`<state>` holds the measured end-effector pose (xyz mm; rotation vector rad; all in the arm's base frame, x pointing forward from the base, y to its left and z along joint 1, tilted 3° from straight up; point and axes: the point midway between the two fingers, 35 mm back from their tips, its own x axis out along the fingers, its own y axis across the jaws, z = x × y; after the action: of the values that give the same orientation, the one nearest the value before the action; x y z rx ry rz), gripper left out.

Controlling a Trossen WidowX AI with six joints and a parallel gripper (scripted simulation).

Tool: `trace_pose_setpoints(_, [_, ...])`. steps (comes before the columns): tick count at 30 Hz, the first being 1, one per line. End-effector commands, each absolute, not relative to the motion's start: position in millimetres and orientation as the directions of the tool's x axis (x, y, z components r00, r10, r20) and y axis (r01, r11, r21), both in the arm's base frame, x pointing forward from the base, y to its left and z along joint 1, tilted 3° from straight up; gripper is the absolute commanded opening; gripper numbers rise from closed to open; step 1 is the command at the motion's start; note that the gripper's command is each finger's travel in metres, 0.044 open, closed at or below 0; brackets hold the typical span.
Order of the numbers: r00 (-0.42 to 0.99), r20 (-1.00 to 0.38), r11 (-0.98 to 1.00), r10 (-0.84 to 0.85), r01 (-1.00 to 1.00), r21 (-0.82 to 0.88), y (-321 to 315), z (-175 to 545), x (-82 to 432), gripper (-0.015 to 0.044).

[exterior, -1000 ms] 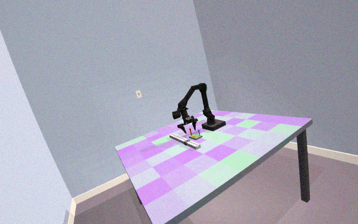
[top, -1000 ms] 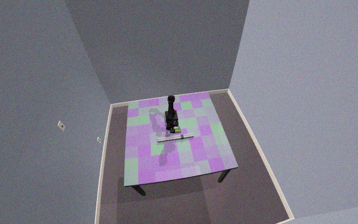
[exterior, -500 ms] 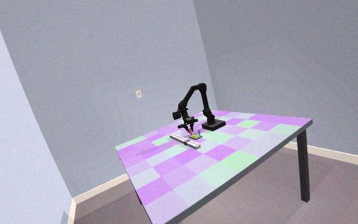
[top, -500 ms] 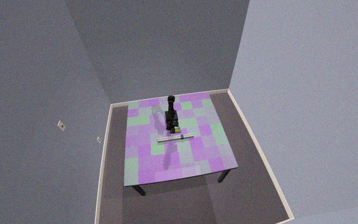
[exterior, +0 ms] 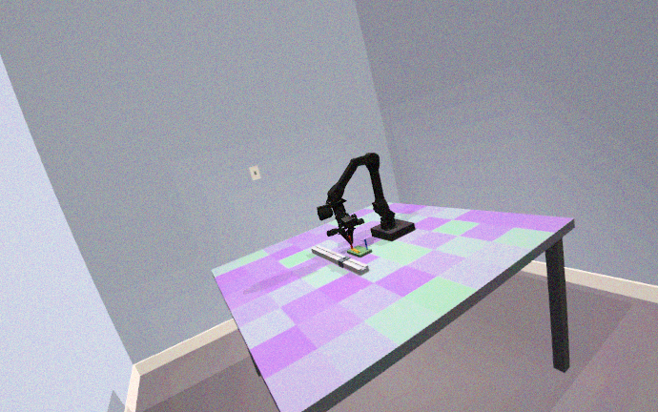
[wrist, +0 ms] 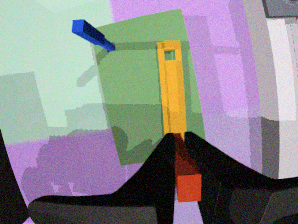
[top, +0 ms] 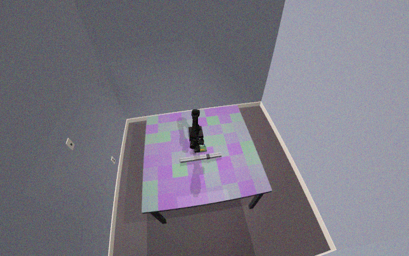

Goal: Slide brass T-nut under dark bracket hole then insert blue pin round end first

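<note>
Pincer: the pincer [top: 197,149] [exterior: 351,246] [wrist: 178,139] is narrow, its fingers closed around the orange handle [exterior: 350,238] [wrist: 189,188].
Brass T-nut: the brass T-nut [top: 203,149] [exterior: 356,251] [wrist: 172,92] lies over the green tray [top: 205,147] [exterior: 362,254] [wrist: 132,82]; whether it touches, I cannot tell.
Nut's long axis: in the wrist view it runs from the fingertips out toward 12 o'clock, with the handle's end at 6.
Aluminum rail: the aluminum rail [top: 189,159] [exterior: 325,253] [wrist: 286,75] is near, on the table [top: 192,203] [exterior: 422,305] [wrist: 45,105], toward 3 o'clock in the wrist view, its length there close to 12–6.
Relation that matters: nut and rail run nearly parallel in the wrist view, so the carry looks mostly sideways, with little turn before the tip into the slot.
Dark bracket: the dark bracket [top: 207,156] [exterior: 342,262] [wrist: 282,7] sits across the rail, between 1 and 2 o'clock from the fingertips in the wrist view.
Blue pin: the blue pin [exterior: 365,243] [wrist: 92,35] stands at the tray's edge, between 10 and 11 o'clock there; a lift straight up should avoid it.
Step in hand: securing the handle, I judge; lifting should follow.
</note>
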<state>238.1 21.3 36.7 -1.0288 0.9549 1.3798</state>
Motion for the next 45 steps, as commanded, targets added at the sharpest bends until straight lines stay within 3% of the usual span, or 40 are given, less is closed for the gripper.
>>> trace_pose_setpoints(1, [0.000,-0.954,-0.038,0.300,-0.999,-0.013,23,37,239,-0.0150])
trace_pose_setpoints(45, [-0.006,-0.954,-0.053,0.299,-0.999,-0.011,19,105,246,-0.0150])
